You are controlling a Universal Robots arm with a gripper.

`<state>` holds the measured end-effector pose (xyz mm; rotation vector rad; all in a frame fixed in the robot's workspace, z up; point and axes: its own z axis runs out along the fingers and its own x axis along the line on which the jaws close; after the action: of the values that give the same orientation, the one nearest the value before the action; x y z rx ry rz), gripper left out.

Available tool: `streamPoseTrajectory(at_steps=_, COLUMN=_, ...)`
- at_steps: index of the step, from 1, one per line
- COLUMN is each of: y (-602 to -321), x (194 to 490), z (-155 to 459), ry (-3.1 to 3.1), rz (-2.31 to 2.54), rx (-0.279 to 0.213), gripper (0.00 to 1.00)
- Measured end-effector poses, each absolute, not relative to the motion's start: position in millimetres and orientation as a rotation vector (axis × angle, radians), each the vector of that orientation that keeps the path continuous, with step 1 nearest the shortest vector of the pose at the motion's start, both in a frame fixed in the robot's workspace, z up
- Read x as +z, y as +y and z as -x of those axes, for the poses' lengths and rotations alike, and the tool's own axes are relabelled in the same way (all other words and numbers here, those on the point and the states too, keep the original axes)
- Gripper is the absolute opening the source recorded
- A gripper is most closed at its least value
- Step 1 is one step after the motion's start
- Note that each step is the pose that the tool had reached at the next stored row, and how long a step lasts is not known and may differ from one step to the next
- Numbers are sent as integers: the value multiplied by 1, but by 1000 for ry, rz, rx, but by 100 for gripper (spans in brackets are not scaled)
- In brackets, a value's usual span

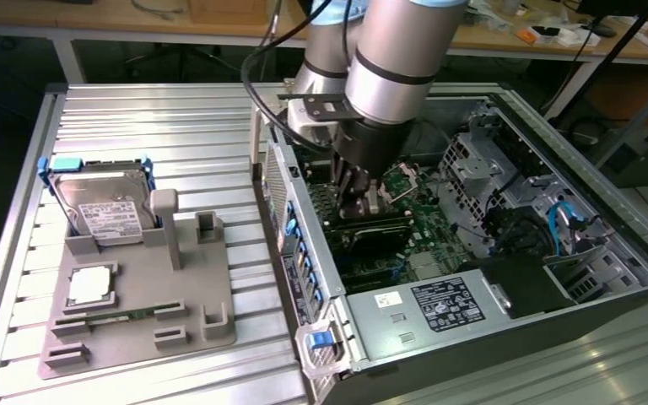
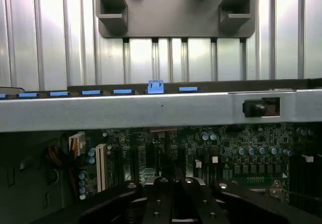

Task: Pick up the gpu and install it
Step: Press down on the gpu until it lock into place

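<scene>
Reaching down into the open pc case [image 1: 526, 342], the arm [image 1: 386, 76] had its tool [image 1: 360, 211] low over the mobo [image 1: 431, 224], close to the case's rear wall [image 1: 290, 219]. The tool's fingers [image 2: 161, 199] were together in the wrist view, w/ no gap btwn them. Whether anything thin was pinched there couldn't be told.

The gpu [image 1: 320, 201] was, as far as could be told, the green board standing on edge inside the case. It sat just beside the tool on the PSU side, partly hidden by the arm. Contact w/ the tool wasn't clear.

Also inside the case:
- A PSU [image 1: 442, 299] w/ a white label lay flat in the corner by the blue latch [image 1: 321, 340].
- Blue cables [image 1: 566, 219] ran along the side opposite the rear wall.
- Blue clips [image 1: 301, 253] lined the rear wall's top edge. The wrist view showed that wall as a grey bar across the mobo's slots & capacitors.

Outside the case, past its rear wall, a grey holder tray [image 1: 206, 308] lay on the ribbed metal tabletop [image 1: 132, 118], near the case but apart from it. On the tray:
- A silver HDD [image 1: 105, 202] stood tilted in a blue-edged cradle.
- A square chip [image 1: 90, 285] lay flat.
- A memory stick [image 1: 116, 316] stood on its long edge in its groove.
- Two upright posts [image 1: 166, 215] stood on the tray's case-side half.
</scene>
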<state>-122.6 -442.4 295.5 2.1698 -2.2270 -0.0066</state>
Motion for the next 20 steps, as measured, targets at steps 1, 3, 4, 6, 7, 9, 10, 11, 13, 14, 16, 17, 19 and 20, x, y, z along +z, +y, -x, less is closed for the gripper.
streamPoseTrajectory(at_steps=1, y=-443, x=295, z=119, ry=-2227, rz=-2170, rx=-7, gripper=11)
streamPoseTrajectory(at_steps=3, y=-444, x=294, z=109, ry=-2227, rz=-2170, rx=-7, gripper=11)
streamPoseTrajectory(at_steps=4, y=-445, x=293, z=103, ry=-2227, rz=-2170, rx=-7, gripper=11)
streamPoseTrajectory(at_steps=6, y=-447, x=292, z=95, ry=-2227, rz=-2170, rx=-7, gripper=11)
streamPoseTrajectory(at_steps=7, y=-448, x=292, z=90, ry=-2227, rz=-2169, rx=-7, gripper=11)
streamPoseTrajectory(at_steps=9, y=-451, x=291, z=82, ry=-2226, rz=-2170, rx=-7, gripper=11)
streamPoseTrajectory(at_steps=10, y=-452, x=290, z=78, ry=-2226, rz=-2169, rx=-8, gripper=11)
streamPoseTrajectory(at_steps=11, y=-453, x=289, z=75, ry=-2226, rz=-2169, rx=-8, gripper=11)
streamPoseTrajectory(at_steps=13, y=-455, x=288, z=74, ry=-2226, rz=-2169, rx=-8, gripper=11)
streamPoseTrajectory(at_steps=14, y=-455, x=288, z=74, ry=-2226, rz=-2169, rx=-8, gripper=11)
streamPoseTrajectory(at_steps=16, y=-455, x=284, z=74, ry=-2226, rz=-2169, rx=-8, gripper=11)
streamPoseTrajectory(at_steps=17, y=-455, x=282, z=74, ry=-2226, rz=-2169, rx=-8, gripper=11)
streamPoseTrajectory(at_steps=19, y=-455, x=279, z=74, ry=-2226, rz=-2169, rx=-8, gripper=11)
streamPoseTrajectory(at_steps=20, y=-455, x=277, z=74, ry=-2226, rz=-2169, rx=-8, gripper=11)
